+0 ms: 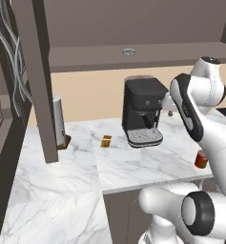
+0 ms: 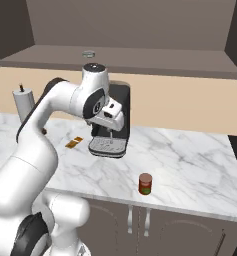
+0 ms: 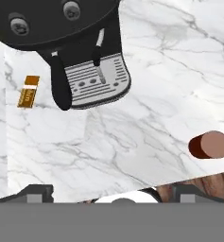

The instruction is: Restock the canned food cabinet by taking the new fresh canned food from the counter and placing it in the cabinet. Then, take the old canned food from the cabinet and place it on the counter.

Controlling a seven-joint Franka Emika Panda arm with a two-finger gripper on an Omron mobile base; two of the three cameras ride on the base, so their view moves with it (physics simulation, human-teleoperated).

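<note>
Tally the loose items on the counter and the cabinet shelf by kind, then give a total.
Red can: 1
Flat silver tin on the cabinet shelf: 1
Black coffee machine: 1
Small orange-brown packet: 1
Grey cylinder on a brown base: 1
Total: 5

No legible txt or labels

Even, soft rendered light — faint shadows, no glare, sharp throughout.
</note>
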